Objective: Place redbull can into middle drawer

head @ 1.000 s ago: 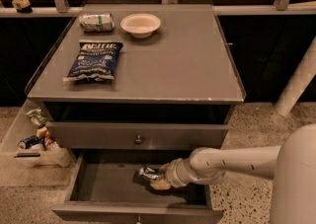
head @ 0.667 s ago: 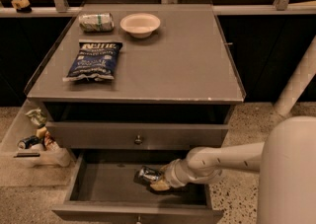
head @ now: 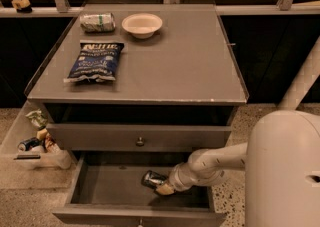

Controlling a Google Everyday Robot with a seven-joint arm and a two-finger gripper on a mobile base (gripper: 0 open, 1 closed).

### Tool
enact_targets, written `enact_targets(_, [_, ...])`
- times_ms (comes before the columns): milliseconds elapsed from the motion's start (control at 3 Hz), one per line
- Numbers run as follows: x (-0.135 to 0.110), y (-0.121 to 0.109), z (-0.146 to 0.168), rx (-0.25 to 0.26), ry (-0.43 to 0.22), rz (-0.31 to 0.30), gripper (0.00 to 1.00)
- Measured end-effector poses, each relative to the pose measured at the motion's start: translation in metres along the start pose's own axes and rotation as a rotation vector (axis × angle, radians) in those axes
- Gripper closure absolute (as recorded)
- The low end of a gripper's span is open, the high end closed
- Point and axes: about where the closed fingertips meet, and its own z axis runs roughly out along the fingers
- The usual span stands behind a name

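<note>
One can matters here: the redbull can (head: 151, 178) is tilted low inside the open middle drawer (head: 105, 191), right of centre. The gripper (head: 161, 186) is there too, its fingers opening around it. If you release before it rests on the floor, it may roll. Lifting out carelessly, your wrist could catch the drawer above (head: 100, 135).

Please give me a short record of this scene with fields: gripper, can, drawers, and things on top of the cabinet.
gripper: inside the open middle drawer, entering from the right
redbull can: at the gripper's tip, tilted, over the drawer floor
middle drawer: pulled out
upper drawer: nearly shut
cabinet top: blue chip bag, green-striped can on its side, white bowl
</note>
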Motion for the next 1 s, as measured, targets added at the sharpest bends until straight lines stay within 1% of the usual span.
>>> enact_targets(667, [0.0,0.0001,0.0001,0.0,0.0,0.0,0.34])
enact_targets(1000, [0.0,0.0001,0.0001,0.0,0.0,0.0,0.13])
